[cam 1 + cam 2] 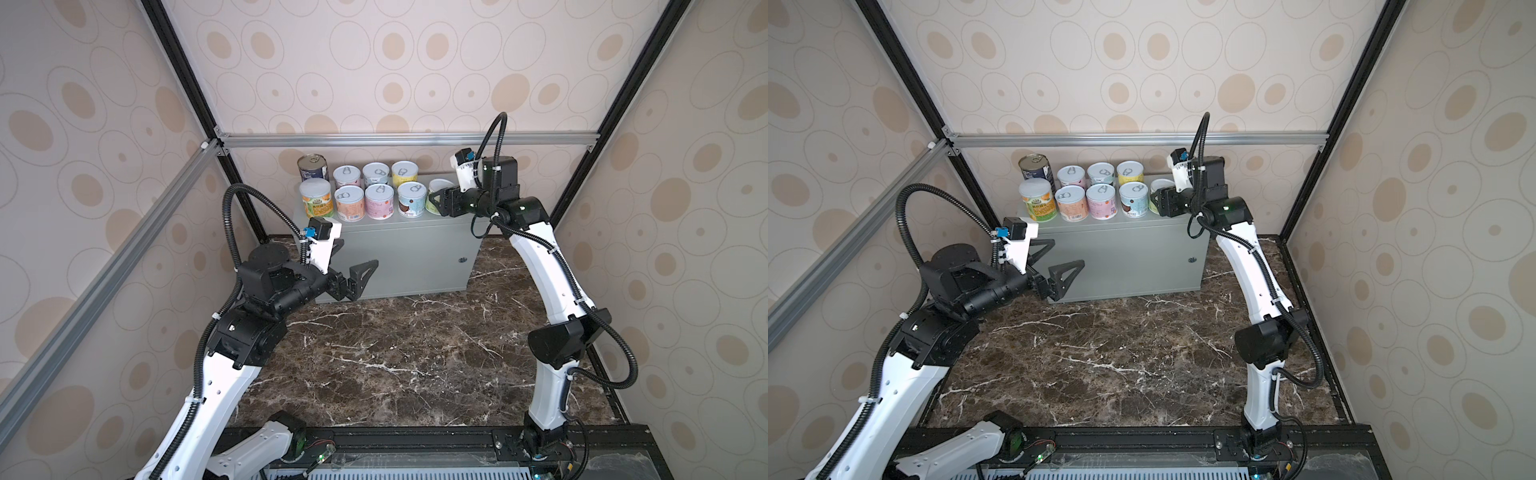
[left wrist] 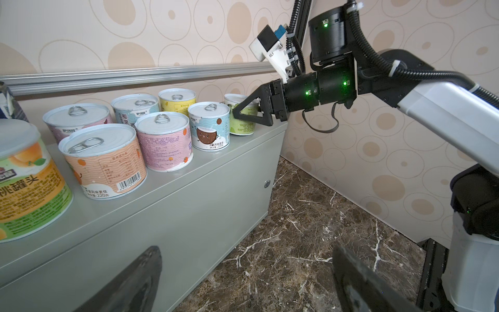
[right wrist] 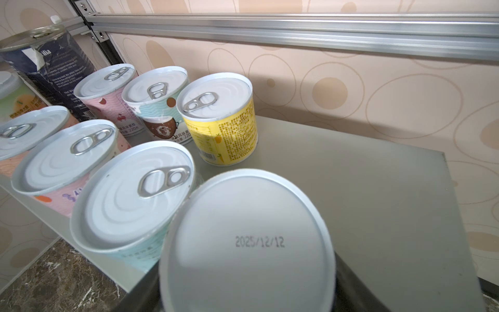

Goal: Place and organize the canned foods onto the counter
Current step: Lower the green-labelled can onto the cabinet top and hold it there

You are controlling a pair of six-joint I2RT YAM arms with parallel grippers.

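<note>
The grey counter [image 1: 407, 257] carries two rows of canned foods: a tall dark-blue can [image 1: 312, 166] at the back left, an orange-and-green can [image 1: 316, 198] in front of it, then several pull-tab cans ending at a yellow one [image 3: 224, 121] and a coconut-print one [image 2: 209, 127]. My right gripper [image 1: 434, 199] is shut on a green-labelled can [image 2: 240, 127] at the right end of the front row. That can's base looks level with the counter top, and its date-stamped end [image 3: 248, 243] faces up. My left gripper [image 1: 1061, 255] hangs open and empty before the counter's lower left front.
The counter top [image 3: 351, 189] is bare to the right of the held can and behind it. A silver rail [image 1: 407, 139] runs along the wall above the cans. Dark marble floor [image 1: 415, 353] spreads in front of the counter, between both arms.
</note>
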